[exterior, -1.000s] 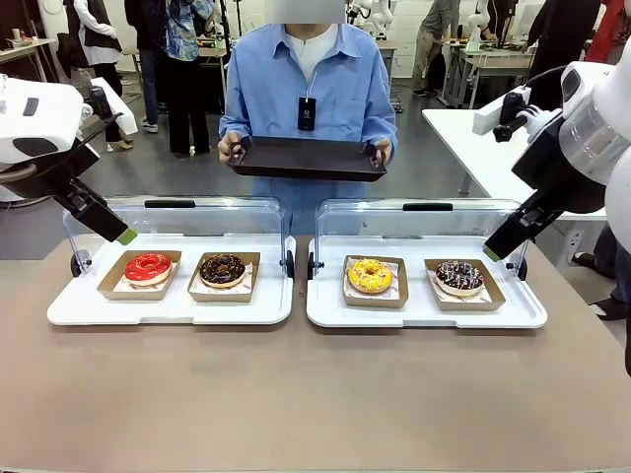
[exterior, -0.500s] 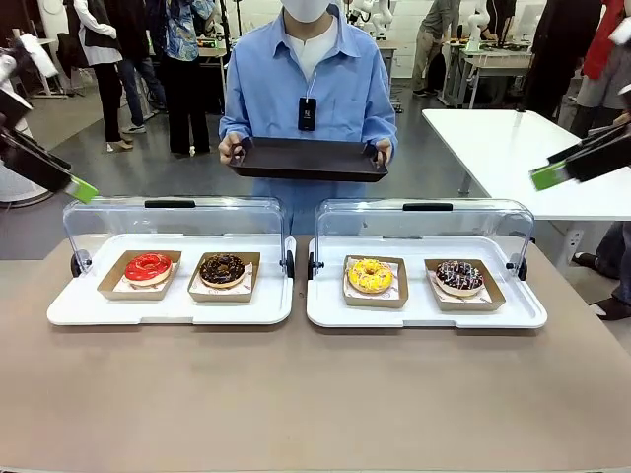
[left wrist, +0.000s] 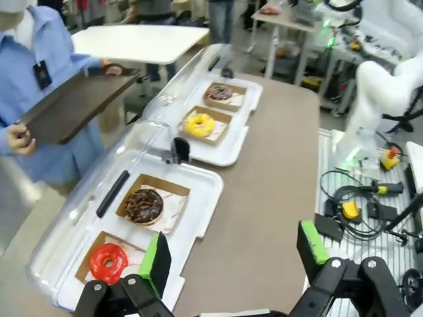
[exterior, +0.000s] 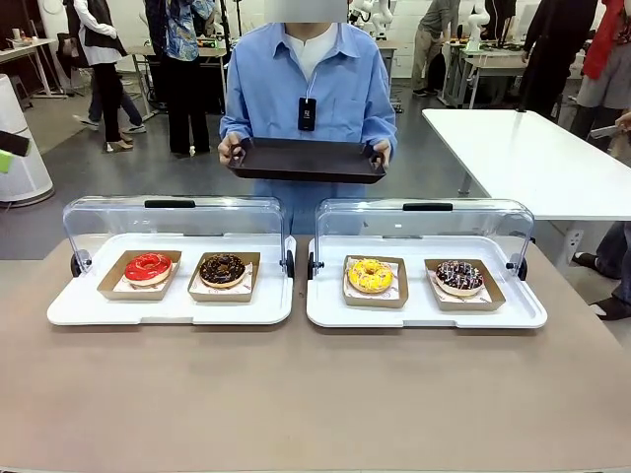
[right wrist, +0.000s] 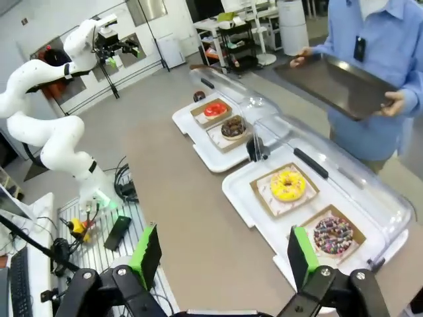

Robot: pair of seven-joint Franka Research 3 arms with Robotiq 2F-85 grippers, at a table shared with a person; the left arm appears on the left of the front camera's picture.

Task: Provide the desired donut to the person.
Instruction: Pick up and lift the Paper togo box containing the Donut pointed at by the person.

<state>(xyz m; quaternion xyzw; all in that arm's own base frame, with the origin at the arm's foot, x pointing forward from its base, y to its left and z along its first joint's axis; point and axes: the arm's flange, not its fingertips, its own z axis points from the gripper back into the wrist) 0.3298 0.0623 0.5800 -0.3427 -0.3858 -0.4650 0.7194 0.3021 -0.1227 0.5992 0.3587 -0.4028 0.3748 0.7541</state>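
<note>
Clear of the table (exterior: 315, 394) | left gripper (left wrist: 234, 254), right gripper (right wrist: 223, 254): spread, empty | await person (exterior: 296, 99) choosing; pinch cardboard tray (exterior: 375, 303), not icing (exterior: 370, 274).

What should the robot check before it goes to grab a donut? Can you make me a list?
1. Left end effector open and holding nothing: ok.
2. Right end effector open and holding nothing: ok.
3. Clear lids pushed back, open on the robot's side: ok.
4. Four donuts sitting in their boxes: ok.
5. Person holding out the dark tray: ok.
6. Which donut the person wants: cannot tell.
</note>
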